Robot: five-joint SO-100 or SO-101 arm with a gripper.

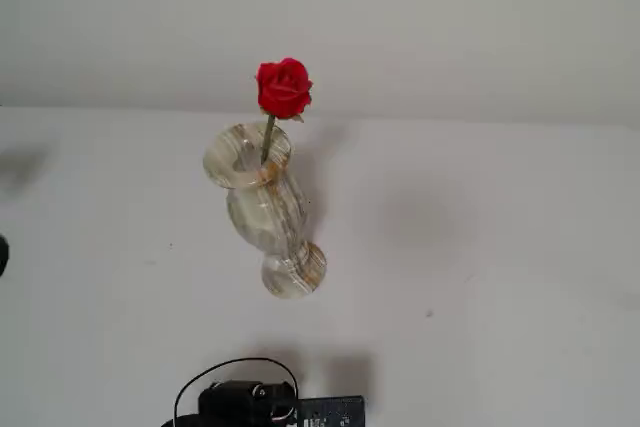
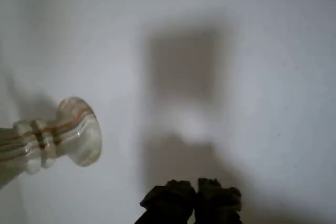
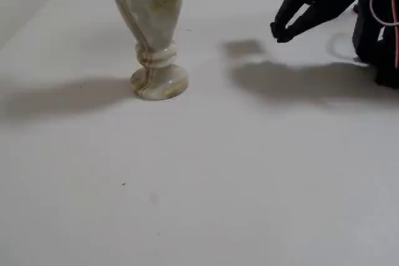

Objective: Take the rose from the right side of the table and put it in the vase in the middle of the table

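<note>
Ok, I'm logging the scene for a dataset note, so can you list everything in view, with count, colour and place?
rose: one, bright red bloom on a thin green stem, standing in the vase's mouth, in a fixed view.
vase: one, cream-white stone with brown-tan veining, upright near the middle of the table; its foot shows at the left edge of the wrist view.
table: one, plain white, fills most of every view.
arm base: one, black with a black cable loop, at the bottom edge of a fixed view.
gripper: one, black, above the table to the right of the vase in a fixed view, apart from it, holding nothing, fingertips close together.
</note>
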